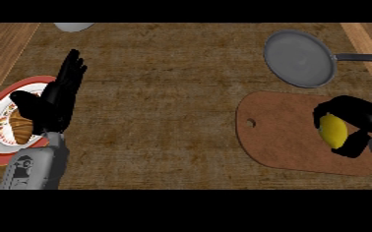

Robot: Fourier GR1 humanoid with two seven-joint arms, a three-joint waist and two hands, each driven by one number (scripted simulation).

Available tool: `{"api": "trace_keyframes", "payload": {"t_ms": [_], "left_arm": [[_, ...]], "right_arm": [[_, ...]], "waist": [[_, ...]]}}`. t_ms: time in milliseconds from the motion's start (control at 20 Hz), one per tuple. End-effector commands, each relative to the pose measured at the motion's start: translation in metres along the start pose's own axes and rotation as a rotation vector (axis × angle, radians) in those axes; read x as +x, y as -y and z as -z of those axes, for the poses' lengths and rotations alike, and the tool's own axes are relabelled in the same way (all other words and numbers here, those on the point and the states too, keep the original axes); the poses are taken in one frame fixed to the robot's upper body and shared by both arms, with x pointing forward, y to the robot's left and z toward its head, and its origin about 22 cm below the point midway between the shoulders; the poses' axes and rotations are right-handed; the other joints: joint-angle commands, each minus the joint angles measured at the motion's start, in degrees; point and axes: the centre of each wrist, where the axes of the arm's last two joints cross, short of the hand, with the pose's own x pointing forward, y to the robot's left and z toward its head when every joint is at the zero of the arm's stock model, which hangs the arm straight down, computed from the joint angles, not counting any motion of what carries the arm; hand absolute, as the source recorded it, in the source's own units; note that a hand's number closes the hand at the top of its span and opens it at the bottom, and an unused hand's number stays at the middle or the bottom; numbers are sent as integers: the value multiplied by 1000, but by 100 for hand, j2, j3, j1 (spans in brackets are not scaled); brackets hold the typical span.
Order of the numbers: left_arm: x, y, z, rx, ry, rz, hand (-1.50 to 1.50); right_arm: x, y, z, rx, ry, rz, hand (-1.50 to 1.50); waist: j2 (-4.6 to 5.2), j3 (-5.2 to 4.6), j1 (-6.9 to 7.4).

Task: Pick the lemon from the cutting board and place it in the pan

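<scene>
Lemon (333, 130): one, yellow, oval, smooth, on brown rounded cutting board (283, 137) near its right end, right hand (352, 128) curled round it. One round grey pan (299, 58), dark handle toward right edge, just beyond board. Left hand (56, 96) open, fingers straight, upright over one red-rimmed plate (20, 89) with pastry (22, 128). Wide bare stretch of rough brown counter (160, 103) between.

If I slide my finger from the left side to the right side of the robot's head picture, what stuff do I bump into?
Red-rimmed plate with a croissant → open left robot hand resting fingers up → wooden cutting board → grey pan → lemon, with the right robot hand curled round it.
</scene>
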Motion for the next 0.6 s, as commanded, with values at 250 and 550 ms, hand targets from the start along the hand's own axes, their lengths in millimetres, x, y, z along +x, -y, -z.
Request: {"api": "trace_keyframes", "payload": {"t_ms": [250,550], "left_arm": [[-6,0,-6,14,-16,-4,0],[0,-6,0,18,3,22,0]], "right_arm": [[121,-36,48,-36,133,-55,150],[228,-49,45,-164,129,-41,150]], "waist": [[-37,-1,-85],[-47,1,-141]]}}
